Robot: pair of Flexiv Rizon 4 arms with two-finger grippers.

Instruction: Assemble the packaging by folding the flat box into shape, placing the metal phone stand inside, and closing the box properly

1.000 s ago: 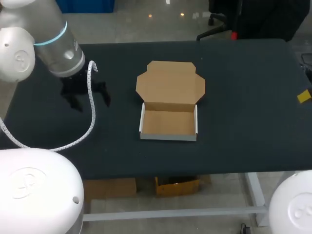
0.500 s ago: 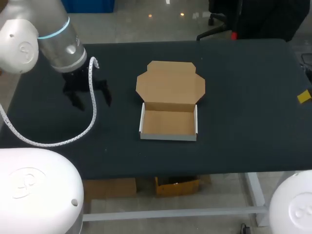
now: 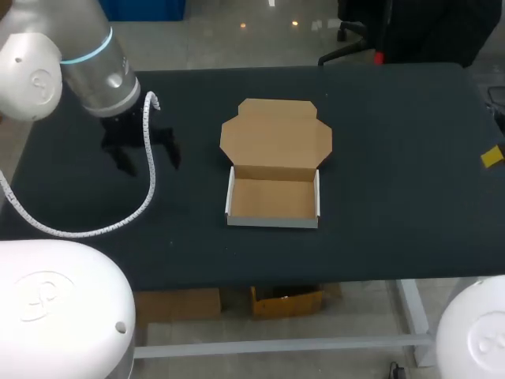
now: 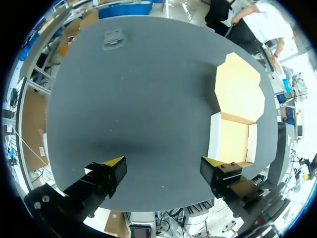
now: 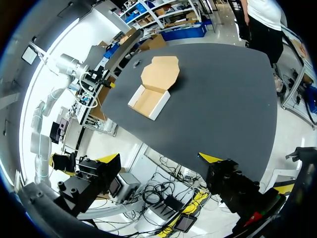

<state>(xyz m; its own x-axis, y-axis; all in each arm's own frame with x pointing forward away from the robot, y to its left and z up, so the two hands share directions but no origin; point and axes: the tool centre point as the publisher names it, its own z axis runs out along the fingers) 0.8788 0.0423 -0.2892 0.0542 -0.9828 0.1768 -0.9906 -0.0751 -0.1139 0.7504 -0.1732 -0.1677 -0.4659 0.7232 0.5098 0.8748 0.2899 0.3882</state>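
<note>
Head view: box (image 3: 272, 199) folded w/ lid (image 3: 274, 134) flat open, brown inside.

The head camera sits high behind the robot, looking steeply down on the black-topped bench (image 3: 394, 158), with the open brown cardboard box (image 3: 272, 197) mid-frame. The left wrist camera hangs close above the bench (image 4: 124, 89), facing down past the left pincer (image 4: 162, 162), box (image 4: 233, 141) at two o'clock. The right wrist camera stands far off the bench's edge, looking past the right pincer (image 5: 159, 158) across the whole bench (image 5: 213, 99), box (image 5: 148, 101) at eleven o'clock. All three share both.
</note>
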